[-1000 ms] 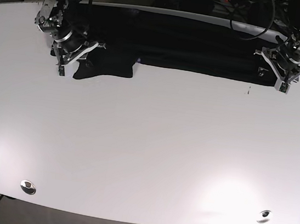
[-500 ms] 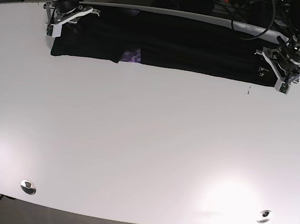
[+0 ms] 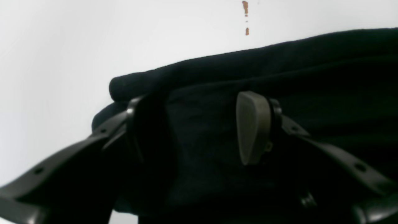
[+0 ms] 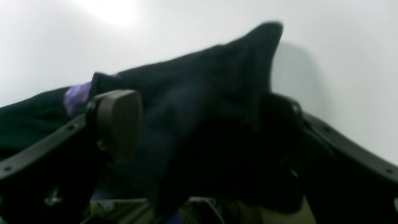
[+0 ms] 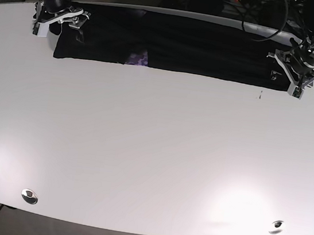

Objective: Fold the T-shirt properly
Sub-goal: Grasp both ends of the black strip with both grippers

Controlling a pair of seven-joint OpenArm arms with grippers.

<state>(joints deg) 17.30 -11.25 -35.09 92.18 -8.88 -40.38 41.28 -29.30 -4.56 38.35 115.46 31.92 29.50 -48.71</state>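
Note:
The black T-shirt (image 5: 201, 48) lies folded into a long band along the table's far edge, with a purple print (image 5: 138, 58) showing at its front edge. My right gripper (image 5: 55, 16) is at the band's left end. In the right wrist view it (image 4: 199, 124) is open, with blurred black cloth (image 4: 217, 71) between the fingers and a corner sticking up. My left gripper (image 5: 298, 75) is at the band's right end. In the left wrist view it (image 3: 202, 130) is open, its fingers astride the folded edge (image 3: 217, 68).
The white table (image 5: 152, 152) stretches toward the front. Small brown marks (image 5: 260, 95) sit just in front of the shirt's right end and also show in the left wrist view (image 3: 245, 7). Cables and arm bases stand behind the far edge.
My right gripper has moved up and to the far left. The sleeve that hung forward now lies back on the band, leaving a straight front edge. The left arm has not moved.

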